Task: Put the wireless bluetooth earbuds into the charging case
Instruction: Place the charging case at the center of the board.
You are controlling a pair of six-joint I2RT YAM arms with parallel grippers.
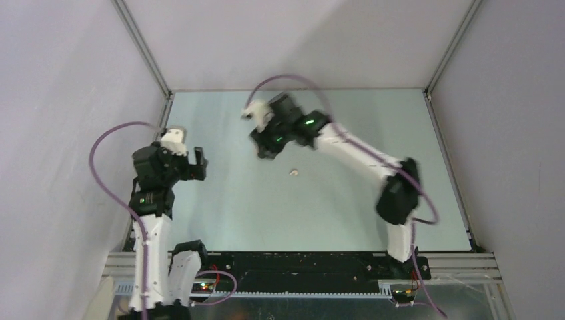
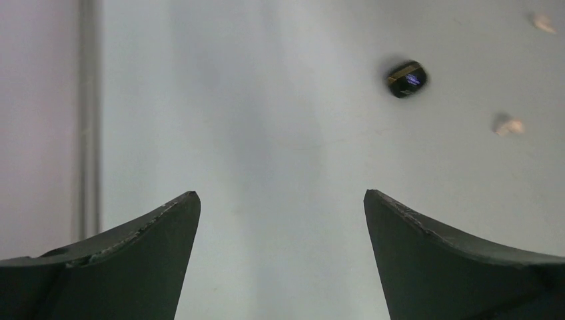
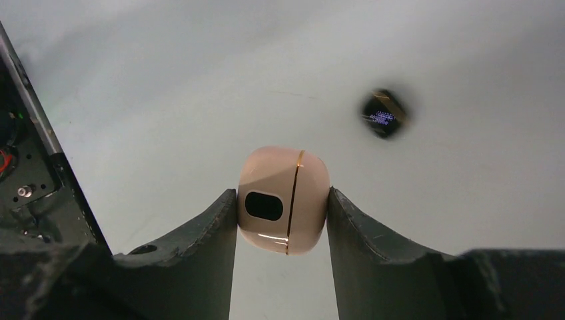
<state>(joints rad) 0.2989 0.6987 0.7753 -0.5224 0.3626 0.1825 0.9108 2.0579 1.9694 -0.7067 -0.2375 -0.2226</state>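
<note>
My right gripper (image 3: pixel 282 208) is shut on a closed beige charging case (image 3: pixel 293 190) with a black oval patch, and holds it above the table; in the top view this gripper (image 1: pixel 262 149) hangs over the table's far middle. A pale earbud (image 1: pixel 293 172) lies on the table just in front of it. The left wrist view shows two pale earbuds (image 2: pixel 510 126) (image 2: pixel 543 22) and a small black rounded object (image 2: pixel 407 79), which also shows in the right wrist view (image 3: pixel 384 113). I cannot tell if that is a case or a bud. My left gripper (image 2: pixel 282 200) is open and empty at the left (image 1: pixel 199 163).
The pale green table (image 1: pixel 346 220) has a metal frame post (image 1: pixel 143 47) at its far left corner and a rail along its left edge (image 2: pixel 86 120). Grey walls enclose the sides. A purple cable (image 1: pixel 293 80) arches over the right arm.
</note>
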